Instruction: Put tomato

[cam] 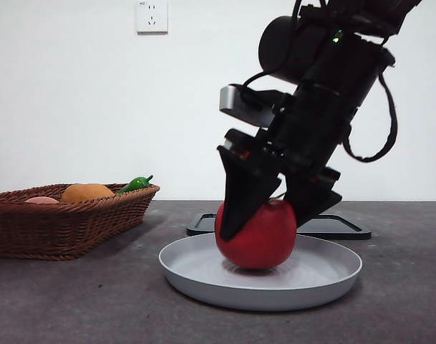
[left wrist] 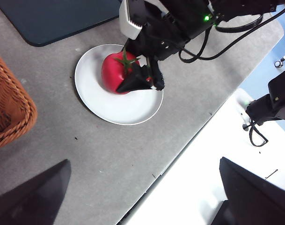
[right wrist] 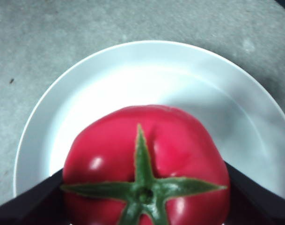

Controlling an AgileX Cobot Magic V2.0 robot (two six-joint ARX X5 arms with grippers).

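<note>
The red tomato (cam: 259, 240) with a green star-shaped stem sits low in the white plate (cam: 203, 281) at the table's middle. It rests on the plate. My right gripper (cam: 264, 226) comes down from the upper right and is shut on the tomato, one black jaw on each side. The right wrist view shows the tomato (right wrist: 147, 159) from above, between the jaws, over the plate (right wrist: 48, 103). The left wrist view shows the plate (left wrist: 128, 110), the tomato (left wrist: 113, 71) and the right gripper (left wrist: 133, 77) from high up. My left gripper (left wrist: 142, 206) is open and empty, well above the table.
A wicker basket (cam: 60, 226) stands at the left with an orange fruit (cam: 87, 191) and a small green pepper (cam: 137, 183); it also shows in the left wrist view (left wrist: 6, 108). A dark flat mat (cam: 346, 227) lies behind the plate. The table's edge (left wrist: 179, 154) runs near the plate.
</note>
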